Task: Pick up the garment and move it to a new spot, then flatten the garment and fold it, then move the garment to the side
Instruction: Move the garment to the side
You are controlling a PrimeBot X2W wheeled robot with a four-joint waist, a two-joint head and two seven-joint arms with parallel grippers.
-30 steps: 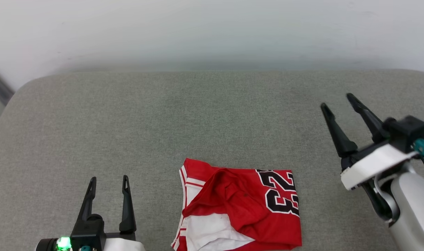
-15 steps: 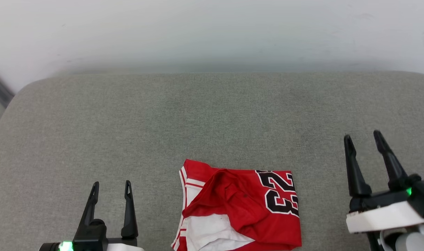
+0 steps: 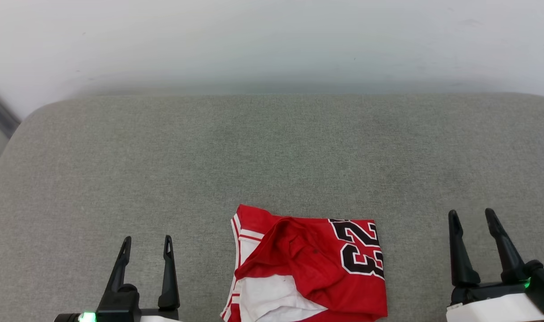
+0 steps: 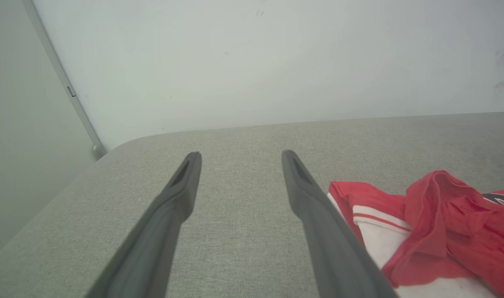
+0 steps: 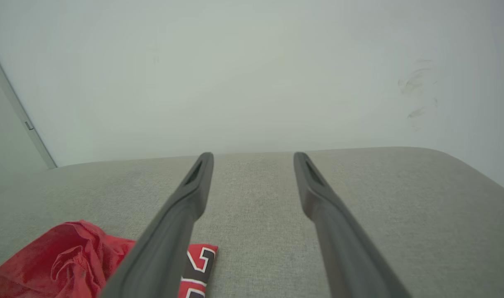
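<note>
The left gripper (image 3: 147, 239) and right gripper (image 3: 471, 211) (fingers spread) flank the garment (image 3: 312, 264).

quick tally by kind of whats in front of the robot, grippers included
garment, red and white, folded: 1
grippers, both open and holding nothing: 2 (left gripper, right gripper)
grey padded surface under the garment: 1
total: 4
</note>
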